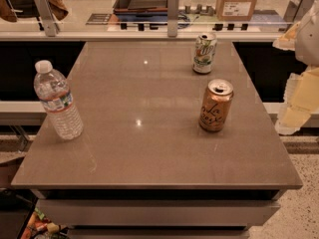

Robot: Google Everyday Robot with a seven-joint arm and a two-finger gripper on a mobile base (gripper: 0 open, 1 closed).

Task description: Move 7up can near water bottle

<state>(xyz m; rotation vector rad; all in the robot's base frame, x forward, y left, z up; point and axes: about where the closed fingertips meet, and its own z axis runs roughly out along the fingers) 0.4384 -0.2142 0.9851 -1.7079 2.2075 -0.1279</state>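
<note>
The 7up can [204,53], white and silver with green markings, stands upright at the far right of the grey table [149,148]. The water bottle [58,100], clear with a white cap and a blue-white-red label, stands upright near the table's left edge, far from the can. My gripper [297,99] shows as a white and pale yellow shape at the right edge of the camera view. It is beyond the table's right side, apart from both cans, and holds nothing that I can see.
An orange-tan can [216,105] with script lettering stands upright at the middle right, in front of the 7up can. A glass partition with metal posts [172,14] runs behind the table. A cardboard box [237,1] sits beyond it.
</note>
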